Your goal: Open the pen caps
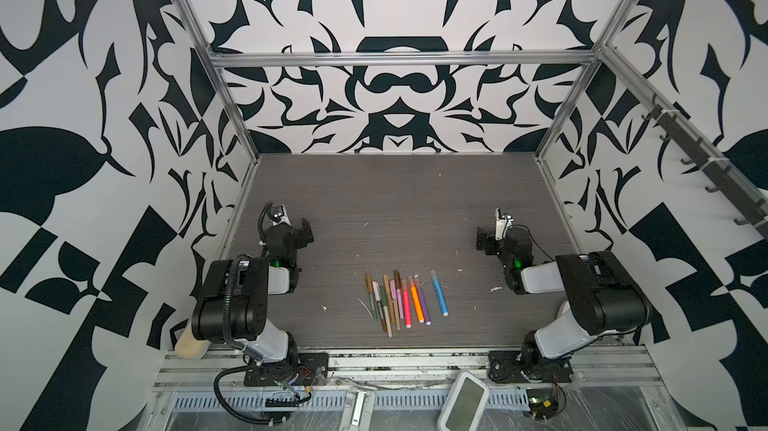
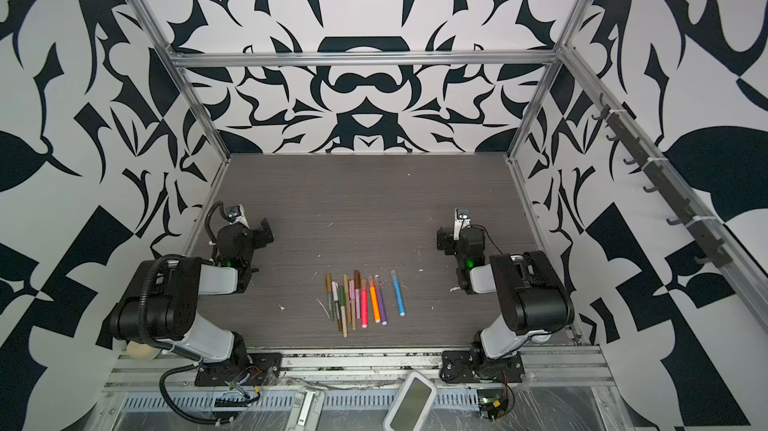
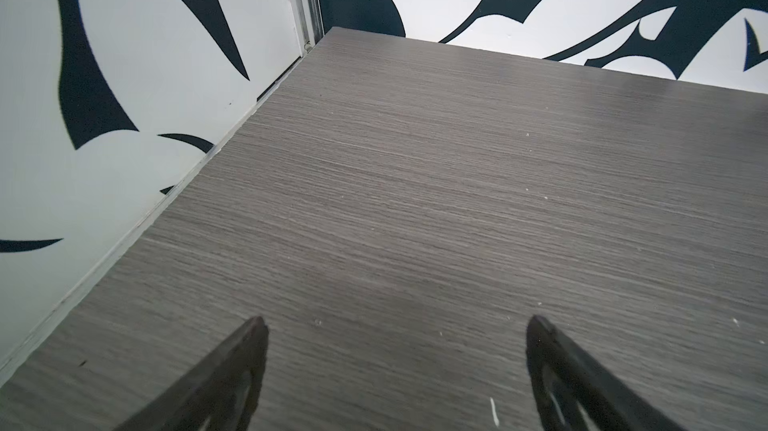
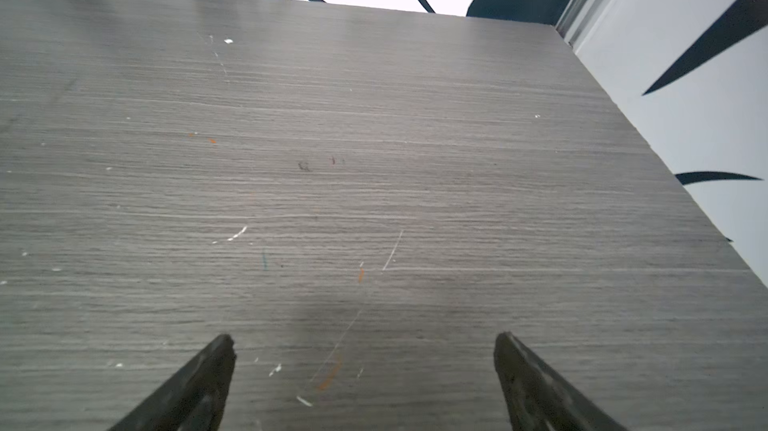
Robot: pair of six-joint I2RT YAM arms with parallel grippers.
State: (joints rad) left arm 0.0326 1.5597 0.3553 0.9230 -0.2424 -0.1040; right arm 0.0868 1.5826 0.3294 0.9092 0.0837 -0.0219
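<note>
Grey tabletop (image 1: 374, 200) lies bare between spread jaws, well apart.

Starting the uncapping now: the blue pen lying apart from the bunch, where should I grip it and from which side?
Probably mid-barrel, from straight above with the open right claw, closing across the blue pen. It lies flat with bare table on both sides, and its pale far end, seemingly the cap, is left free to pull.
</note>
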